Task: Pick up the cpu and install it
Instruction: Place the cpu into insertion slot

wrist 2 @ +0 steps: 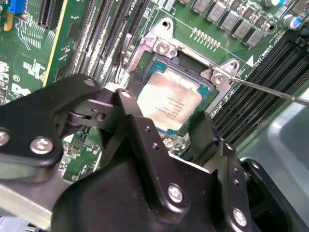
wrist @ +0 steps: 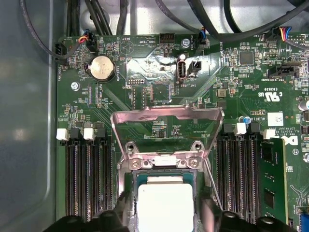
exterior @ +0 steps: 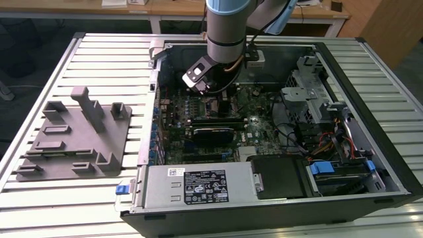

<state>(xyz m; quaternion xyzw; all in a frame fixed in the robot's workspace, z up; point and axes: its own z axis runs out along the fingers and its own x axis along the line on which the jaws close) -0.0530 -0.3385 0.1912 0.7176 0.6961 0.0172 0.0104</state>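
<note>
The cpu (wrist 2: 169, 99) (wrist: 165, 205), a small silvery square chip, lies flat inside the dark socket frame (wrist 2: 164, 48) of the green motherboard (exterior: 258, 124). My gripper (wrist 2: 162, 110) (wrist: 166, 215) hangs low over it, open. One black finger (wrist 2: 126, 104) stands on each side of the chip, with a small gap showing to each in the first wrist view. The socket's metal load plate (wrist: 166, 116) is swung up and back, and its thin lever (wrist 2: 270, 89) sticks out to the side. In the exterior view the gripper (exterior: 215, 96) is down inside the open computer case.
Memory slots (wrist: 87, 179) flank the socket, one holding a memory stick (wrist: 268, 179). The case walls (exterior: 155, 99), a drive cage (exterior: 310, 99), cables (exterior: 324, 144) and the power supply (exterior: 198, 186) surround the board. A grey fixture tray (exterior: 73, 139) sits on the slatted table at the exterior view's left.
</note>
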